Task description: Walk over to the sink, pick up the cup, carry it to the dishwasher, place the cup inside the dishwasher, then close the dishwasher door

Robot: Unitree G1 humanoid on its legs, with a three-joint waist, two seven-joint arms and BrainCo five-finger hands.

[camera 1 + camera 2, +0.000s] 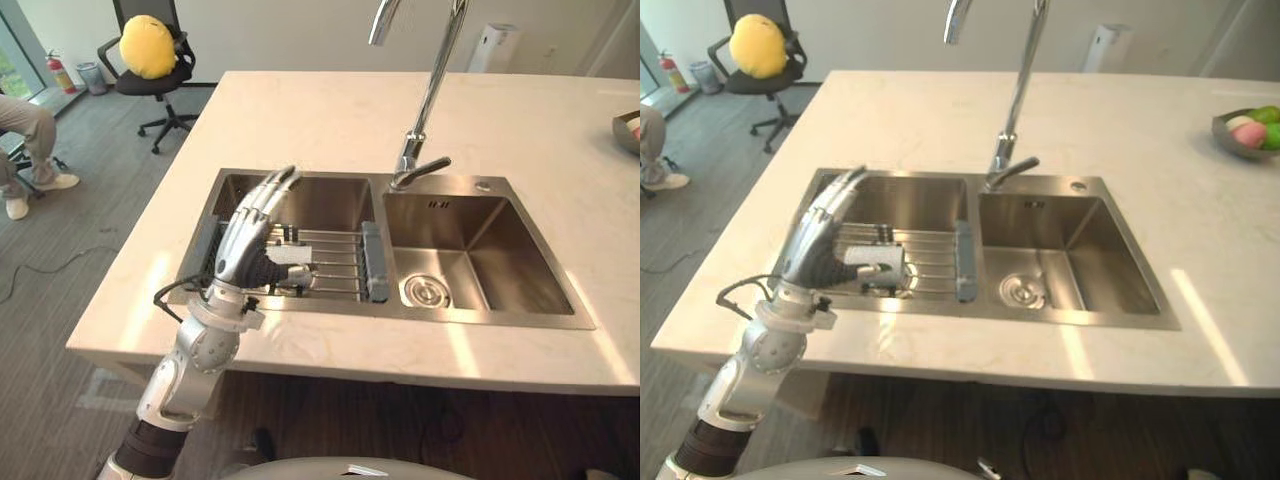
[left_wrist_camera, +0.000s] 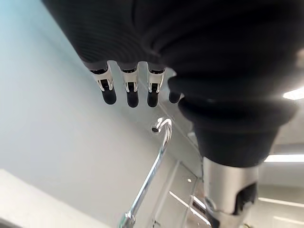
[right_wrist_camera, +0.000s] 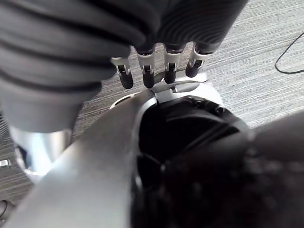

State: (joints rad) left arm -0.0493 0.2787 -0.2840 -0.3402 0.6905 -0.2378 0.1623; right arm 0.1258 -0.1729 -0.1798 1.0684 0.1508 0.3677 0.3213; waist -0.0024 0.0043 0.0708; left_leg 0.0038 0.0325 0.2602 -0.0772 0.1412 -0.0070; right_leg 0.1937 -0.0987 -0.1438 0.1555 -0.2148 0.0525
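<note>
The left robot hand [image 1: 248, 225] is hovering over the left basin of the stainless double sink [image 1: 480, 317], its fingers stretching out straight and released, grasping nothing that I can see, the palm facing the wire rack [image 1: 335, 262] that is lying across that basin. A white cup is showing just beside the palm, lying on the rack. The tall curved faucet [image 1: 430, 100] is rising from behind the divider between the basins, and the round drain [image 1: 425, 291] is glinting in the right basin. The right robot hand [image 3: 148, 66] is hanging low over the grey floor [image 3: 266, 47], fingers relaxed and carrying nothing. A bowl of fruit [image 1: 1245, 130] is sitting at the far right of the pale worktop [image 1: 330, 110], well apart from the sink. Beyond the worktop's far left corner, a yellow cushion [image 1: 147, 46] is resting on an office chair [image 1: 160, 90], and a person [image 1: 25, 130] is sitting at the left edge.
</note>
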